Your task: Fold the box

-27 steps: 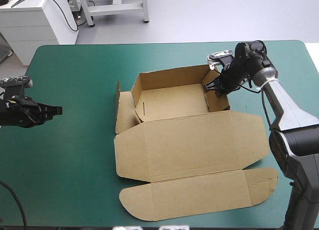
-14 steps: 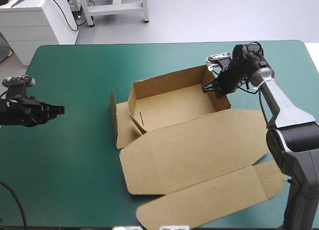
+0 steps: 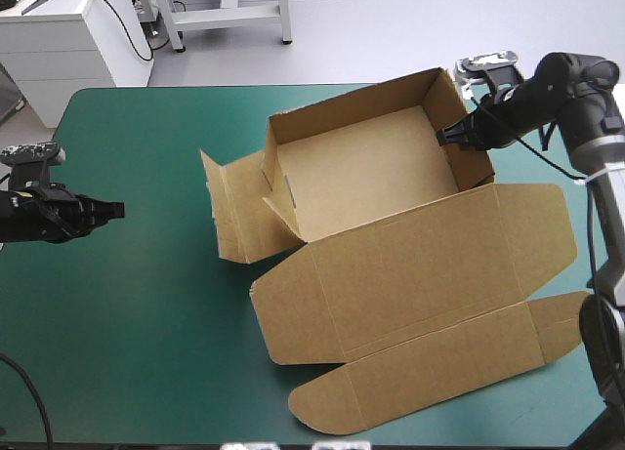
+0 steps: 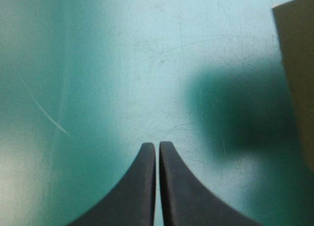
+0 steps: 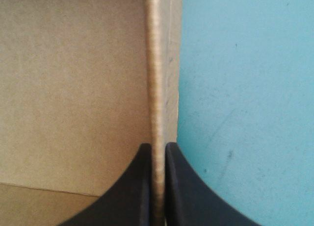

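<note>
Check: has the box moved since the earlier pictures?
Yes. The box has been lifted and tilted, raised by the right gripper shut on its wall.

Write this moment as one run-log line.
box: walls up, lid flat | right gripper: jaws shut on right wall | left gripper: jaws shut, empty

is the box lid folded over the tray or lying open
Lying open: the lid is spread out beside the box, whose inside shows uncovered.
</note>
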